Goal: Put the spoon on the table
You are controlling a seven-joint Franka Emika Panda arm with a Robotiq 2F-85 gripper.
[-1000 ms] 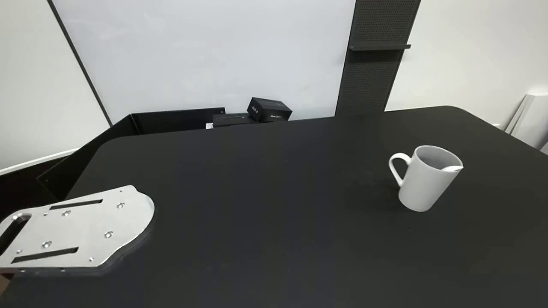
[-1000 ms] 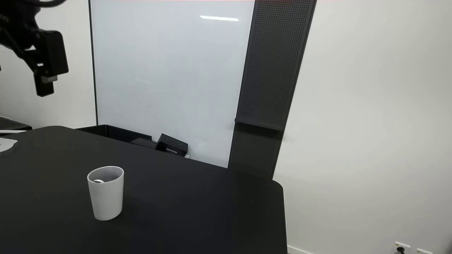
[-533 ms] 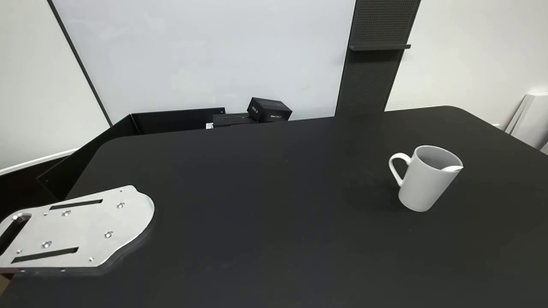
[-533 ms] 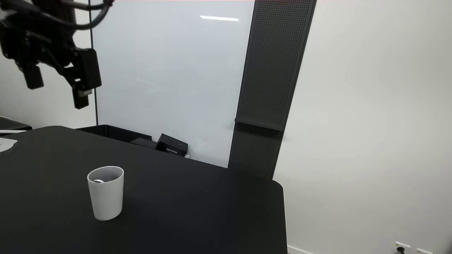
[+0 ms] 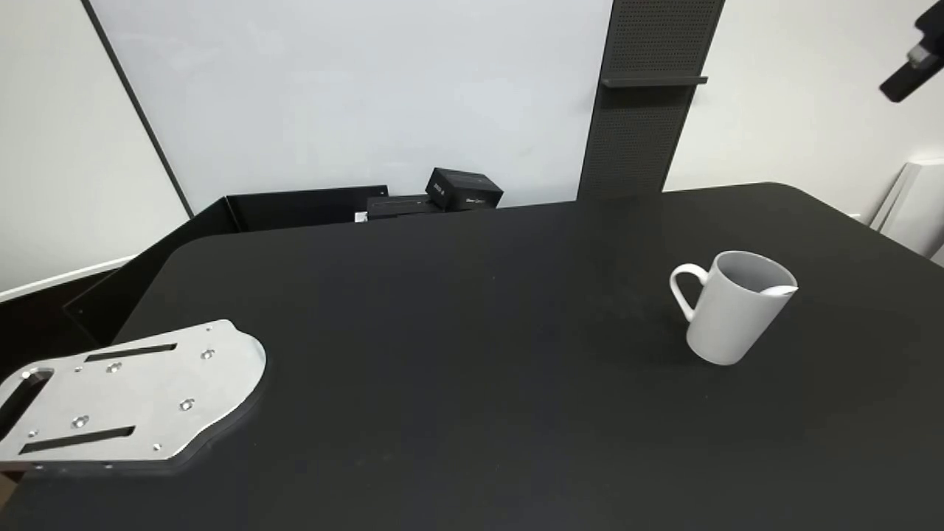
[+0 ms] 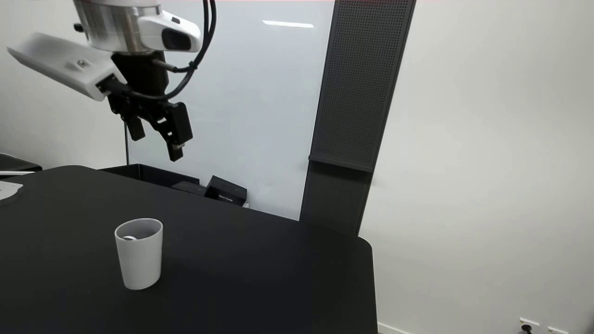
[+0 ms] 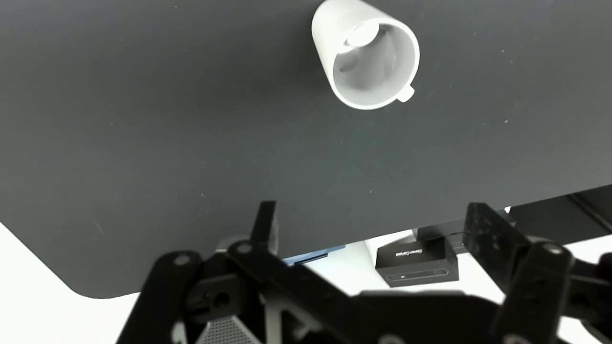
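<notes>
Claw (image 7: pixel 372 208) is spread wide, fingers (image 7: pixel 263 227) well apart, worktop (image 7: pixel 167 119) showing in the gap in the wrist view. Hangs in the air, higher than the worktop, a bit tilted. Over the claw: white-and-silver arm end (image 6: pixel 116 28), black cable (image 6: pixel 199 55) looping alongside. In an exterior view just one dark fingertip (image 5: pixel 901 82) pokes in at the upper corner.

Lower than the claw, well apart from it: white mug (image 7: pixel 332 28), standing on the worktop. Its handle (image 7: pixel 406 93) is on the side toward the claw in the wrist view. Spoon (image 7: pixel 363 34) is in the mug, white oval bowl up by the rim, on the far side of the mouth from the claw; lower part hidden.

Past the worktop edge, seen between the fingers: black box (image 7: pixel 416 260), white print. Well away from the claw, across the worktop: pale metal plate (image 5: pixel 147 391) with slots. Further back than the claw: dark pegboard (image 6: pixel 355 102) with narrow shelf (image 6: pixel 341 164), white wall (image 6: pixel 478 162) beside it.
</notes>
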